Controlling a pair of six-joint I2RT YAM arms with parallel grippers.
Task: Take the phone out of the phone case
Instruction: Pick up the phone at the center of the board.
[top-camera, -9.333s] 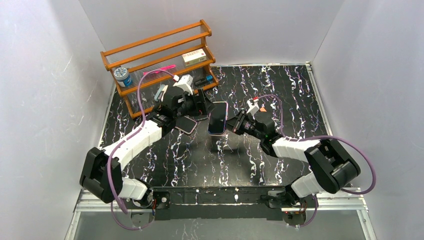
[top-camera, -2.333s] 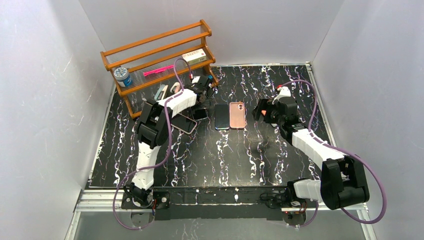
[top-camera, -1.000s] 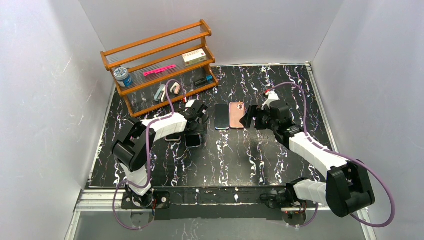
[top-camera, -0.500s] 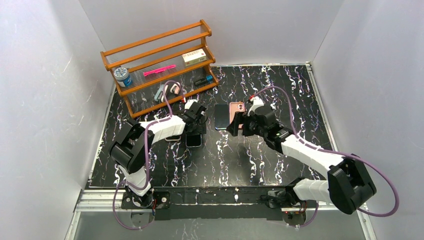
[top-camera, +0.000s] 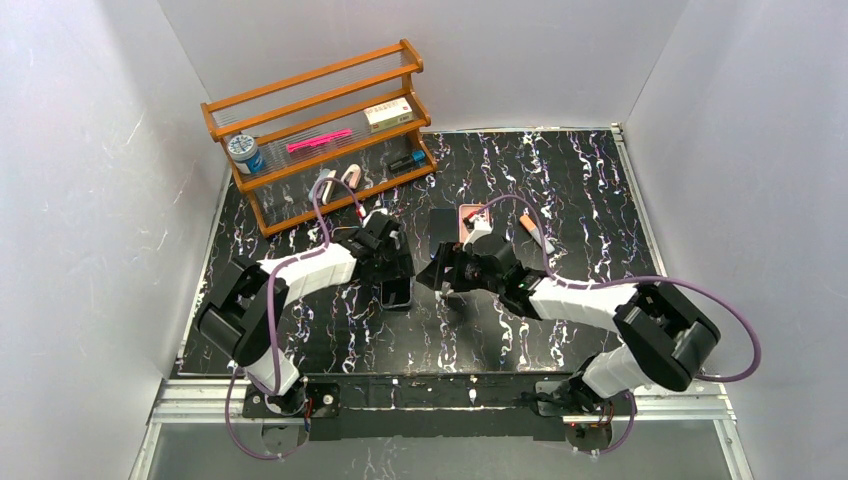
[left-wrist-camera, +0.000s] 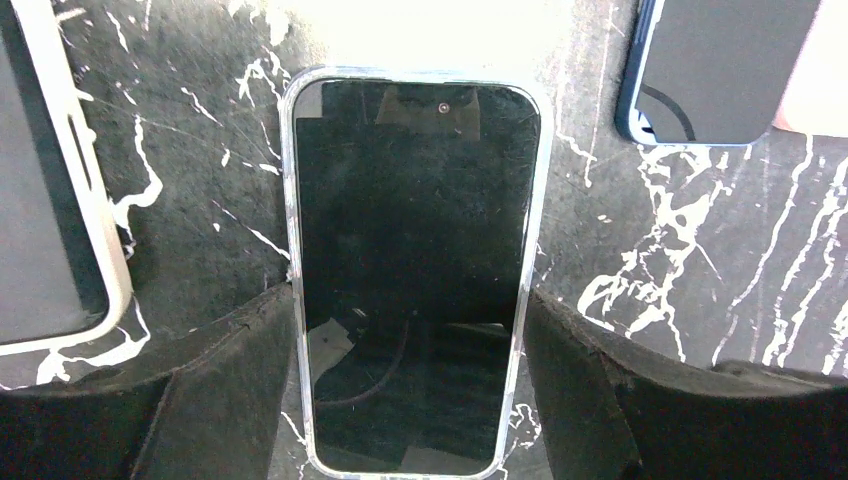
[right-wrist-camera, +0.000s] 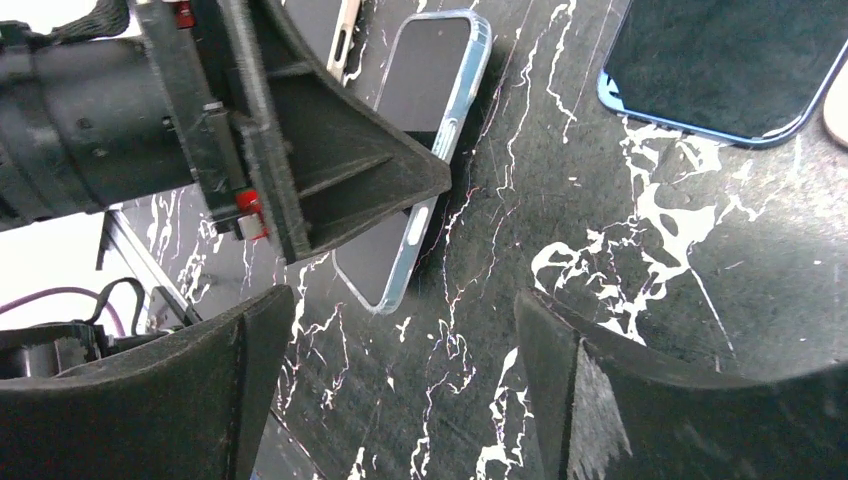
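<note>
A black-screened phone in a clear phone case lies flat on the marbled table, also seen in the top view as the phone and in the right wrist view as the phone. My left gripper straddles its lower half, with both fingers pressed against the case's long edges. From above, the left gripper sits over the phone's far end. My right gripper hangs open just right of the phone, with only bare table between its fingers; the top view shows the right gripper pointing toward the left one.
A blue phone and a pink phone lie behind the right arm. A beige case lies just left of the held phone. A wooden rack with small items stands at the back left.
My left gripper has narrowed onto the cased phone and drawn it slightly nearer. The right arm has swung left from the pink phone to a spot beside the left gripper.
</note>
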